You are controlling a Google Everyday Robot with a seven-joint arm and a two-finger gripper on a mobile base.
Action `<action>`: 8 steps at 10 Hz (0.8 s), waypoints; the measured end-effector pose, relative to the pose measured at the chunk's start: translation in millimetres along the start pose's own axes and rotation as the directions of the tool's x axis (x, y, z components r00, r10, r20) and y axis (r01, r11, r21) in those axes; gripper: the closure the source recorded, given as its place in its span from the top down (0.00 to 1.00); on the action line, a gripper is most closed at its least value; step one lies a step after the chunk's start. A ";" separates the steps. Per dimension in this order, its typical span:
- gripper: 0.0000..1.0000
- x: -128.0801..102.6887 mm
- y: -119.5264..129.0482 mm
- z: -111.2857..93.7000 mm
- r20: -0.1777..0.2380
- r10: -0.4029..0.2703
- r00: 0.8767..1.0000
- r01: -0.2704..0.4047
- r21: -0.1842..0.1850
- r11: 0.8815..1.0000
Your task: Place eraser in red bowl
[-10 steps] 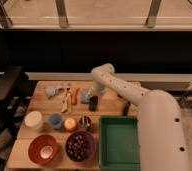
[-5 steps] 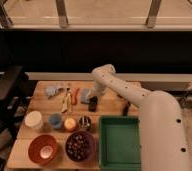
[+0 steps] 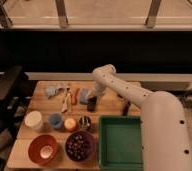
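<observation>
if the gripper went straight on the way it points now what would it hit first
The gripper points down at the table. The first thing below it looks like the eraser, beside the blue-grey block. Depth is unclear, so contact cannot be judged.

1. The pincer (image 3: pixel 92 101) is low over the middle of the desk (image 3: pixel 40 105), right at the eraser (image 3: pixel 91 107).
2. Just left of the pincer and slightly behind it lies a block (image 3: pixel 84 96). A cloth (image 3: pixel 51 91) lies farther left.
3. In front of the pincer stands a row of cups (image 3: pixel 70 123), running off to its left.
4. Well in front and to the left sits the corner bowl (image 3: pixel 43 149), with the bead bowl (image 3: pixel 80 146) just beside it on the right.
5. In front and to the right of the pincer lies the tray (image 3: pixel 120 119), just right of the bead bowl.
</observation>
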 end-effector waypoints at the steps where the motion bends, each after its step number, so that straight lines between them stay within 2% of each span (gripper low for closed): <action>1: 0.00 0.8 -1.8 -15.8 -0.016 0.003 1.000 -0.002 0.047 0.999; 3: 0.00 2.9 -18.0 -60.1 -0.047 -0.001 0.999 0.008 0.145 0.989; 4: 0.00 3.6 -25.4 -84.8 -0.062 -0.005 0.998 0.017 0.194 0.981; 6: 0.00 3.7 -38.3 -124.3 -0.083 -0.008 0.997 0.032 0.296 0.955; 8: 0.00 1.3 -46.3 -146.0 -0.077 -0.008 0.997 0.037 0.376 0.926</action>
